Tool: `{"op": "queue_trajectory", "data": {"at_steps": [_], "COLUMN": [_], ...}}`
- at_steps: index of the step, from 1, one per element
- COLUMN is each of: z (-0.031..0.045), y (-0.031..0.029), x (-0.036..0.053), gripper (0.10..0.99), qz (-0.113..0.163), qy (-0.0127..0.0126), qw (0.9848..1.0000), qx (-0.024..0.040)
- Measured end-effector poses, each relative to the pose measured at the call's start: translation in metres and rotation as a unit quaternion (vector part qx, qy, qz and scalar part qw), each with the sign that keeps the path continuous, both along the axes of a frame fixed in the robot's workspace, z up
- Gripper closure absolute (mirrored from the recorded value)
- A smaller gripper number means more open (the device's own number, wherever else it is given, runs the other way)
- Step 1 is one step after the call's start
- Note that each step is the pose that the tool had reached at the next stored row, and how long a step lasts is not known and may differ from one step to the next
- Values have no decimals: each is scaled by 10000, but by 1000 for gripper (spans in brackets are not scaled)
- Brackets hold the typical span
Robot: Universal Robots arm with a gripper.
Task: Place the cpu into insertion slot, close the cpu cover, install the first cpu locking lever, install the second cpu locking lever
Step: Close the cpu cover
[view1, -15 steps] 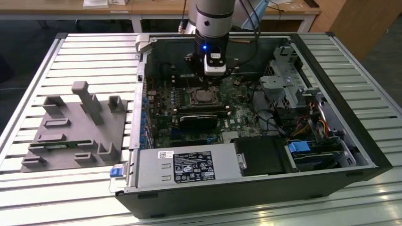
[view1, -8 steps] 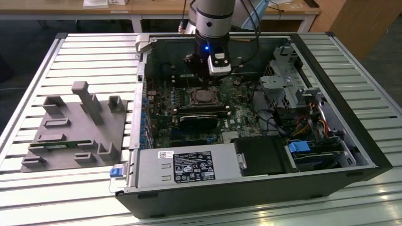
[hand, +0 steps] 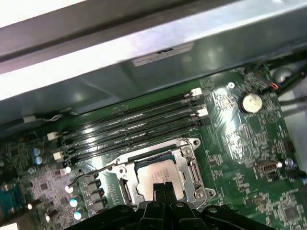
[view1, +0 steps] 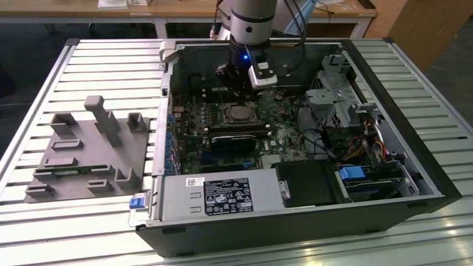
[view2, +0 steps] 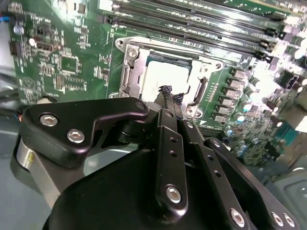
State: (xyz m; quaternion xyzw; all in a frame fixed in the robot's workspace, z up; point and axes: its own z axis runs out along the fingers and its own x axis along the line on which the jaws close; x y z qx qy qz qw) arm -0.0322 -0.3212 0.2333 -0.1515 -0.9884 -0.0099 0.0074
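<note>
The cpu (hand: 154, 173) lies flat in the insertion slot (hand: 160, 149) on the green board, its pale metal top showing through the square window. The silvery cpu cover (hand: 192, 167) lies down around it. A thin wire locking lever (hand: 91, 172) sticks out beside the socket; whether it is latched I cannot tell. My gripper (hand: 162, 188) is shut with nothing in it, its black fingertips (view2: 168, 92) just over the near edge of the cpu (view2: 163, 74). In the exterior view the gripper (view1: 235, 90) hangs inside the open case, above the socket (view1: 238, 113).
Long black memory slots (hand: 129, 127) run beside the socket. A black heatsink block (view1: 232, 143) sits on its other side, with the power supply (view1: 218, 197) beyond. A metal drive cage (view1: 336, 94) stands at the exterior view's right. A grey fixture (view1: 88, 149) lies on the slatted table.
</note>
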Motion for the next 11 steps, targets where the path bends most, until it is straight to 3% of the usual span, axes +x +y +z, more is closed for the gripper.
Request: {"op": "queue_trajectory", "data": {"at_steps": [7, 11], "z": [-6, -9], "y": [0, 1], "x": [0, 0], "gripper": [984, 984], "qz": [464, 724], "qy": [-6, -13], "qw": [9989, 9973], "qx": [74, 116]}}
